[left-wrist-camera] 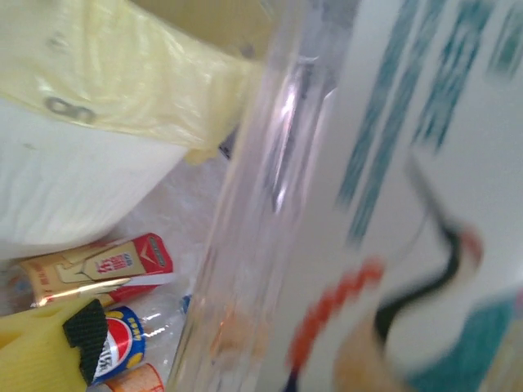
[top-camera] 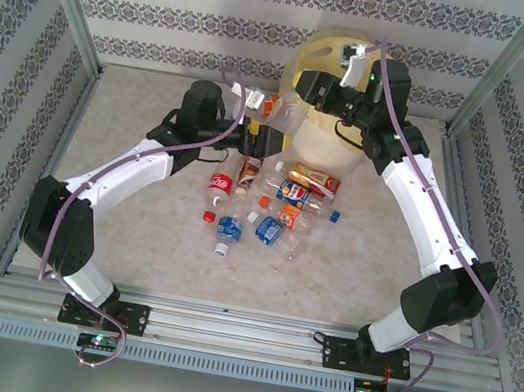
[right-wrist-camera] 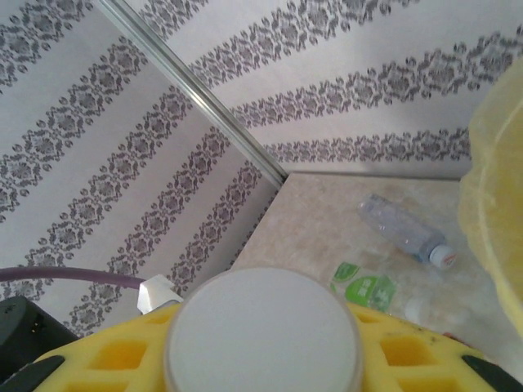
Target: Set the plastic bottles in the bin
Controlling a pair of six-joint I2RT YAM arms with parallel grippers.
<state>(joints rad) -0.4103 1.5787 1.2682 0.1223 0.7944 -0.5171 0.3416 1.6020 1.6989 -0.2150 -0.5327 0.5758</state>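
My right gripper (top-camera: 351, 68) is clamped on a white-ended bottle (right-wrist-camera: 263, 331) at the mouth of the bin (top-camera: 327, 145). I take this as the drop step: get it squarely over the liner, then open the jaws. My left gripper (top-camera: 252, 111) seems open next to a clear bottle (left-wrist-camera: 392, 204) just beside the bin wall, though the view's too close to be sure. Its teal lettering is blurred. A Pepsi bottle (left-wrist-camera: 122, 347) reads plainly in the heap (top-camera: 274, 213) below.
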